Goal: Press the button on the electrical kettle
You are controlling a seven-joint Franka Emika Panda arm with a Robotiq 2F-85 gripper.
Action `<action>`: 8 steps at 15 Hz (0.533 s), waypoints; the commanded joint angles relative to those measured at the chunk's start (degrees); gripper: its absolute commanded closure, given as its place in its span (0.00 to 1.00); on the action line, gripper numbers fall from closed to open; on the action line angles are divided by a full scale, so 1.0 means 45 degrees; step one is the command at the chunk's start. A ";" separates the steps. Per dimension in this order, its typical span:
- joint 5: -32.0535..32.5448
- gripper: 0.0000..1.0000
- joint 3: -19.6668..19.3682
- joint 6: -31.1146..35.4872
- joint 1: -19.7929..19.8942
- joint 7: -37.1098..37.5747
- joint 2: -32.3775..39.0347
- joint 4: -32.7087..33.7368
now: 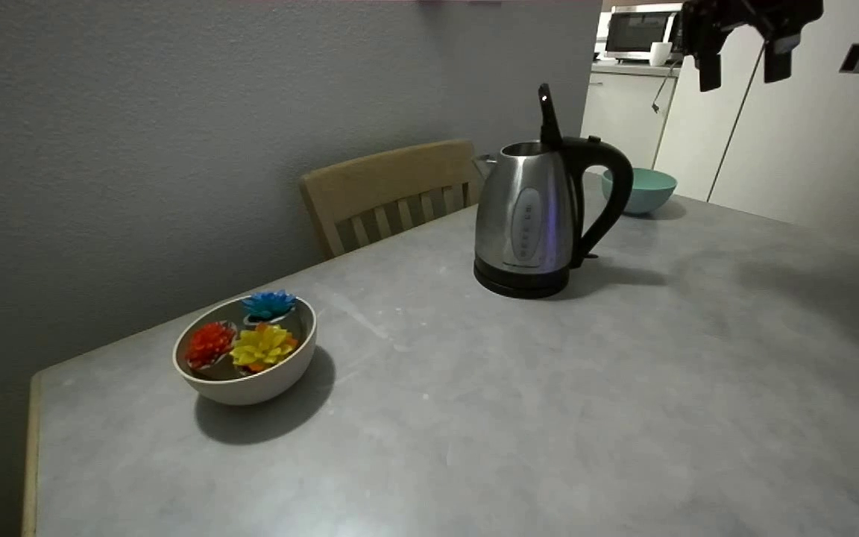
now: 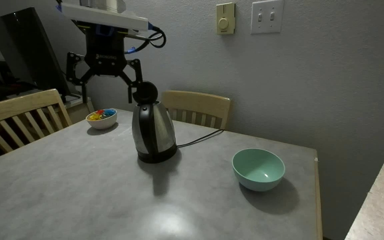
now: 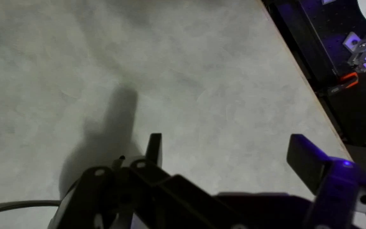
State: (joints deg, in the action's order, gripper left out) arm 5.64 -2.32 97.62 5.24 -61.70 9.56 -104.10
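Observation:
The electrical kettle (image 1: 511, 224) stands upright on the grey table, with its black handle and open lid (image 1: 549, 115). In an exterior view the kettle (image 2: 166, 130) shows its handle side, with a small button (image 2: 144, 109) on top of the handle and the round lid raised. My gripper (image 1: 744, 74) is open and empty, high above the table. In an exterior view the gripper (image 2: 107, 96) is left of the lid, at about its height. The wrist view shows the gripper (image 3: 226, 141) with nothing between its fingers; its left finger hides most of the kettle there.
A white bowl (image 1: 250, 389) of colourful items and a teal bowl (image 2: 258, 166) stand on the table (image 1: 549, 418). The kettle's cord (image 2: 202, 137) runs to the table's wall-side edge. Wooden chairs (image 2: 197, 96) and a grey wall border the table.

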 commanded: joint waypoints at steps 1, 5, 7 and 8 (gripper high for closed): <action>-0.0547 0.00 0.0039 -0.0696 0.0161 -0.0876 0.0046 0.0423; -0.0360 0.00 0.0032 -0.0384 0.0030 -0.0504 0.0006 0.0242; -0.0362 0.00 0.0032 -0.0396 0.0030 -0.0519 0.0006 0.0252; -0.0363 0.00 0.0032 -0.0400 0.0030 -0.0521 0.0006 0.0252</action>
State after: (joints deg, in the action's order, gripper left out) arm 3.99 -2.32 95.98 5.25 -64.06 9.56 -103.11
